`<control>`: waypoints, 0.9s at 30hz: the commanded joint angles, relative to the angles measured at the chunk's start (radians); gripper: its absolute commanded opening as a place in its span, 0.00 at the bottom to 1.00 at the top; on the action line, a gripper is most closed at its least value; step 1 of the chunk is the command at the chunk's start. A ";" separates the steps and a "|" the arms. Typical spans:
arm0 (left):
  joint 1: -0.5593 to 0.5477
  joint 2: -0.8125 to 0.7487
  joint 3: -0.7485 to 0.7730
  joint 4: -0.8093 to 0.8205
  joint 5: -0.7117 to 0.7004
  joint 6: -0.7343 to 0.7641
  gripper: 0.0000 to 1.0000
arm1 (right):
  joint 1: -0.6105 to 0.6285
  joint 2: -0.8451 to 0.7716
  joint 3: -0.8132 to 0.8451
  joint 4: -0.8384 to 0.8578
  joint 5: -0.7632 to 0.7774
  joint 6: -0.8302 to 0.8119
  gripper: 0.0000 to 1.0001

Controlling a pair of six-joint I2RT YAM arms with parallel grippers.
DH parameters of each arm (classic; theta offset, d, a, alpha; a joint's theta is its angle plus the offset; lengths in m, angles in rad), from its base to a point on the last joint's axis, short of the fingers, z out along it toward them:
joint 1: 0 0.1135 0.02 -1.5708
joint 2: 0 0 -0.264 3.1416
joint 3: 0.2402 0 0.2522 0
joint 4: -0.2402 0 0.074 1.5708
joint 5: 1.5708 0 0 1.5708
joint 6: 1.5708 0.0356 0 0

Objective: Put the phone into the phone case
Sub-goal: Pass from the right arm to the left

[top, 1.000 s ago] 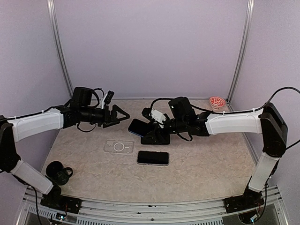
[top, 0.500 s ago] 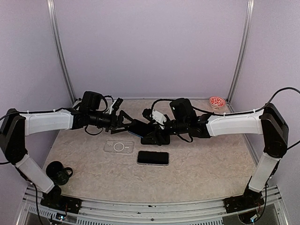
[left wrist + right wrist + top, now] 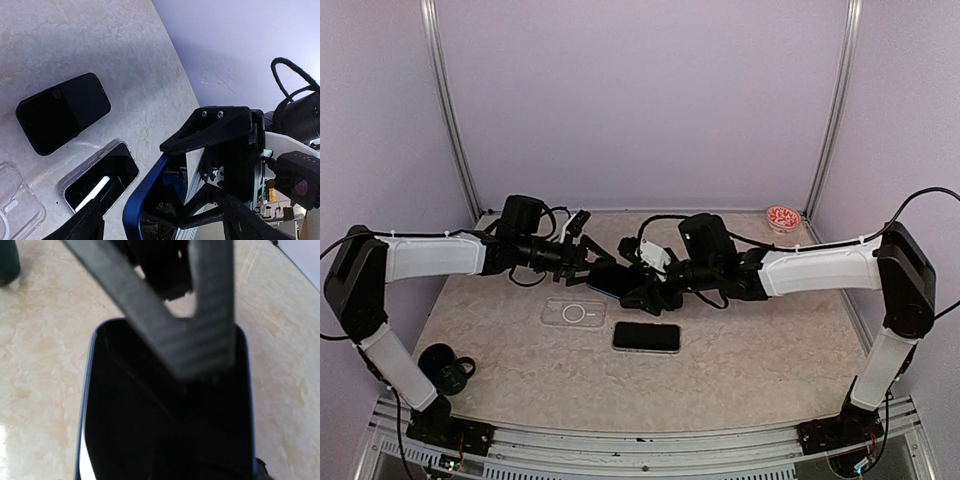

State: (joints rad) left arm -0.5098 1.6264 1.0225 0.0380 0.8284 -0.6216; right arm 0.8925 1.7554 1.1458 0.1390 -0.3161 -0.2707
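Just short a second ago, the left gripper (image 3: 596, 266) is now reaching the dark, blue-rimmed phone (image 3: 608, 283), its jaws apart astride one end. The right gripper (image 3: 645, 288) is clamping the other end, holding it tilted above the table (image 3: 770, 340), just beyond the clear phone case (image 3: 574, 313). Both arms are stretching inward.

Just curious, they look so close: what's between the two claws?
A blue-edged phone, gripped by the right claw, the left claw open around its other end; the top view shows it.
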 commanded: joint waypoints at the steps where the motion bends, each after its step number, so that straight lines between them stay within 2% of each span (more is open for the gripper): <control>1: -0.009 0.016 0.022 0.040 0.044 -0.018 0.76 | 0.018 -0.044 -0.002 0.071 0.017 -0.027 0.67; 6: -0.014 0.017 0.017 0.053 0.054 -0.028 0.57 | 0.025 -0.034 0.005 0.068 0.041 -0.040 0.68; 16: -0.013 0.013 -0.004 0.051 0.065 -0.034 0.02 | 0.025 -0.038 0.000 0.074 0.090 -0.060 0.68; 23: -0.012 0.011 -0.011 0.031 0.036 -0.019 0.00 | 0.025 -0.045 -0.005 0.075 0.097 -0.062 0.70; 25: -0.011 0.004 -0.018 0.033 0.029 -0.011 0.00 | 0.025 -0.057 -0.013 0.081 0.103 -0.058 0.75; 27: -0.008 -0.011 -0.030 0.047 0.018 -0.008 0.00 | 0.023 -0.076 -0.024 0.094 0.104 -0.040 0.84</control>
State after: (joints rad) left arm -0.5117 1.6356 1.0206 0.0677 0.8558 -0.6689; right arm 0.9096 1.7531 1.1374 0.1646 -0.2371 -0.3347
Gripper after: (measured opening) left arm 0.106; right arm 0.774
